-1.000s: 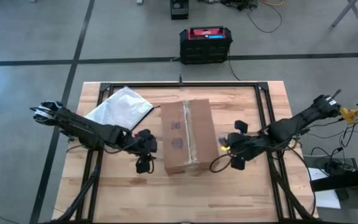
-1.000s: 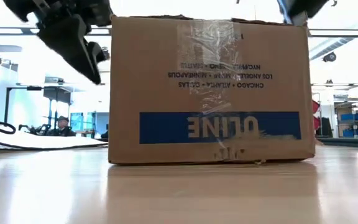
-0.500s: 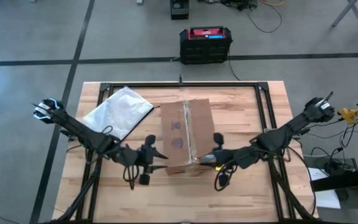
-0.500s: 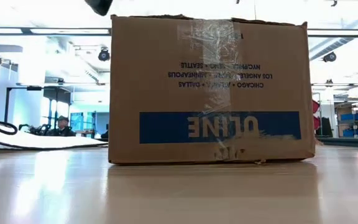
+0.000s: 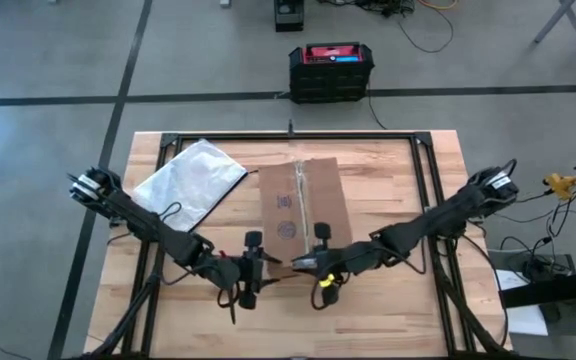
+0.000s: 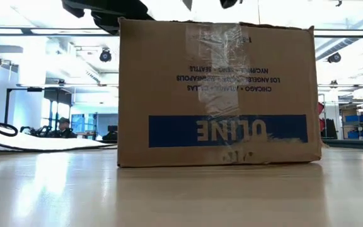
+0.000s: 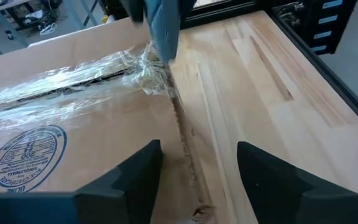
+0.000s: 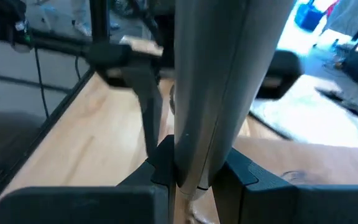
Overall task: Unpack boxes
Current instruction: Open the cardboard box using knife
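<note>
At the near end of the box (image 5: 301,215), both grippers meet over the taped seam. Box sits mid-table, flaps closed, clear tape (image 7: 67,81) running its length. Right gripper (image 5: 320,265) is clenched on a grey blade-like tool (image 8: 219,87), tip at the bunched tape by the box's near edge. Left gripper (image 5: 256,270) sits just beside that corner, fingers (image 7: 132,177) spread, holding nothing.

Best approach, I'd say: left braces the box wall while right draws the tool along the seam, shallow (contents unknown).

Risks: box slides if unbraced; the crumpled tape wad could snag the tip.

Around: clear plastic bag (image 5: 190,178) on the table's far left, well clear. Black-and-red case (image 5: 331,70) on the floor beyond the table.
</note>
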You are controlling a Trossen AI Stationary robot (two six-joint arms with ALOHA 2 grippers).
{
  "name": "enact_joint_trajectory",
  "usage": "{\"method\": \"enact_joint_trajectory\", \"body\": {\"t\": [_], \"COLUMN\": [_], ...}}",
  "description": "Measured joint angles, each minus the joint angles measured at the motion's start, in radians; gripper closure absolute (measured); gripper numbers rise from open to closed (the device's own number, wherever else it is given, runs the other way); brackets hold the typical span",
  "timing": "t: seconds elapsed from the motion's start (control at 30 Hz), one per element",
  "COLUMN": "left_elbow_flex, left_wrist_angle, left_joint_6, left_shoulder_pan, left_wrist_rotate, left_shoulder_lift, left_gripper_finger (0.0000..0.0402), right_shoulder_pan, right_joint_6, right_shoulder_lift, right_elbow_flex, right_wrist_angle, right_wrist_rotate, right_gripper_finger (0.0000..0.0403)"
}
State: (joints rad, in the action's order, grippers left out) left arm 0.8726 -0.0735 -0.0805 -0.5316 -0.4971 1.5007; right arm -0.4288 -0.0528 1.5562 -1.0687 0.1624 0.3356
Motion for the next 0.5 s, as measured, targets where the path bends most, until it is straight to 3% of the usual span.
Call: {"method": "enact_joint_trajectory", "body": {"t": [0.5], "left_elbow_flex": [-0.002], "left_wrist_angle": [0.022], "left_joint_6": [-0.016], "left_shoulder_pan": [-0.002], "left_wrist_rotate": [0.004], "left_shoulder_lift": [-0.005], "left_gripper_finger": [0.0218], "right_shoulder_pan": [0.006], "right_joint_6": [0.046], "right_shoulder_lift": [-0.021], "right_elbow_flex": [0.004], "right_wrist_angle": [-0.097], "right_wrist_rotate": [0.002], "right_gripper_finger": [0.0355]}}
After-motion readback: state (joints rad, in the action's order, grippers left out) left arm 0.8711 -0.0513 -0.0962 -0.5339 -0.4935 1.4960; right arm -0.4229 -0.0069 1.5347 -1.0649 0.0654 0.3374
